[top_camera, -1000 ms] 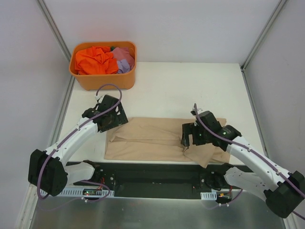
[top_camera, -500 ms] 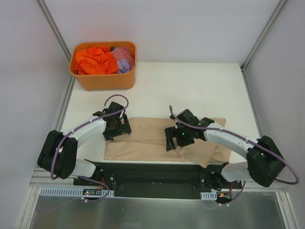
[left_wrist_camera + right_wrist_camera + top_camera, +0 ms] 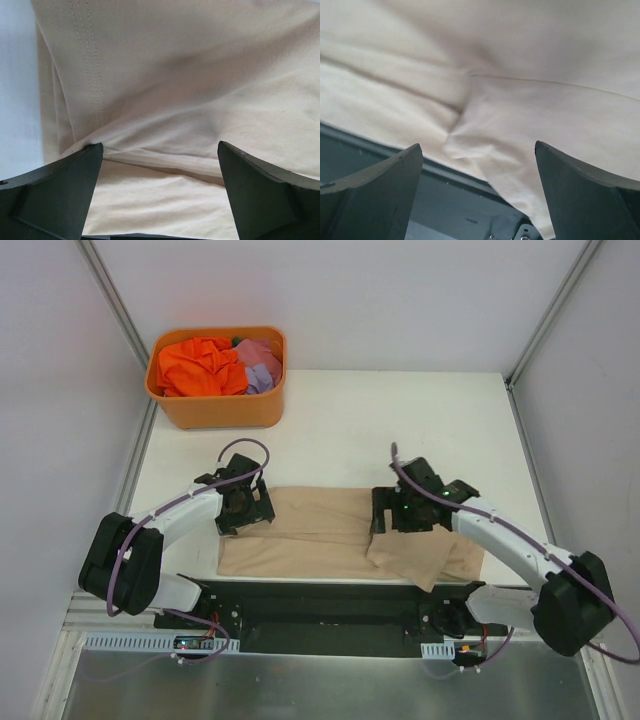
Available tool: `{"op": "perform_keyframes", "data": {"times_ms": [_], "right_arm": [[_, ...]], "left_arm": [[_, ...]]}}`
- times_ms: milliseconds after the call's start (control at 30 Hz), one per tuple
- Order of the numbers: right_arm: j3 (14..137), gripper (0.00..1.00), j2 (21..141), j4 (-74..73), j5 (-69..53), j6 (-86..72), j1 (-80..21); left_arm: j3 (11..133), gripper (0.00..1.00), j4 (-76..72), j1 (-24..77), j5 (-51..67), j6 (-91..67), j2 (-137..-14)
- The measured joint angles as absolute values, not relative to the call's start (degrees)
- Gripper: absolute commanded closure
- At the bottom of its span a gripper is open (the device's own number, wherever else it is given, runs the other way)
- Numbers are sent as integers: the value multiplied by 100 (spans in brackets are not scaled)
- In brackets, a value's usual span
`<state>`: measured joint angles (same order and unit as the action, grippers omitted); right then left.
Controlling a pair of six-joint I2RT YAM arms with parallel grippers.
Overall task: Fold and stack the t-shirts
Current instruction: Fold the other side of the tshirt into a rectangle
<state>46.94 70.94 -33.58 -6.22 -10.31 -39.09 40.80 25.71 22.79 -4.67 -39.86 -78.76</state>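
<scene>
The beige t-shirt (image 3: 320,535) lies folded into a long band across the near edge of the table, with a loose flap at its right end. My left gripper (image 3: 247,508) rests on the shirt's left end, jaws open and empty; the left wrist view shows the beige cloth (image 3: 175,100) with a stitched hem and a fold between the fingers. My right gripper (image 3: 398,512) is over the shirt's right part, open and empty; its view shows the cloth (image 3: 530,120) and the table's dark front edge. The orange t-shirt (image 3: 198,368) and the lilac t-shirt (image 3: 259,364) lie crumpled in the tub.
An orange plastic tub (image 3: 218,410) stands at the back left of the white table (image 3: 400,430). A dark metal rail (image 3: 330,605) runs along the table's near edge. Grey walls close in on both sides.
My right gripper moved left over the shirt's middle, then back to the right and a little farther from me. My left gripper moved down to the shirt's left end and has stayed there.
</scene>
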Motion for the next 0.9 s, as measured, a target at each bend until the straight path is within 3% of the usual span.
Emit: {"op": "perform_keyframes", "data": {"times_ms": [333,500,667,900], "right_arm": [[3693,3,5481,-3997,30,-1798,-1337],[3577,26,5961,-4082,80,-1739,-683],[3577,34,6584,-3894,30,-1667,-408],[3588,69,6928,-3660,-8,-1557,-344]], "left_arm": [[4066,1,2554,2279,-504,-3983,-7874],[4066,1,2556,2279,-504,-3979,-7876],[4069,1,2556,2279,-506,-3979,-7881],[4091,1,2561,2279,-513,-3959,-7918]]}}
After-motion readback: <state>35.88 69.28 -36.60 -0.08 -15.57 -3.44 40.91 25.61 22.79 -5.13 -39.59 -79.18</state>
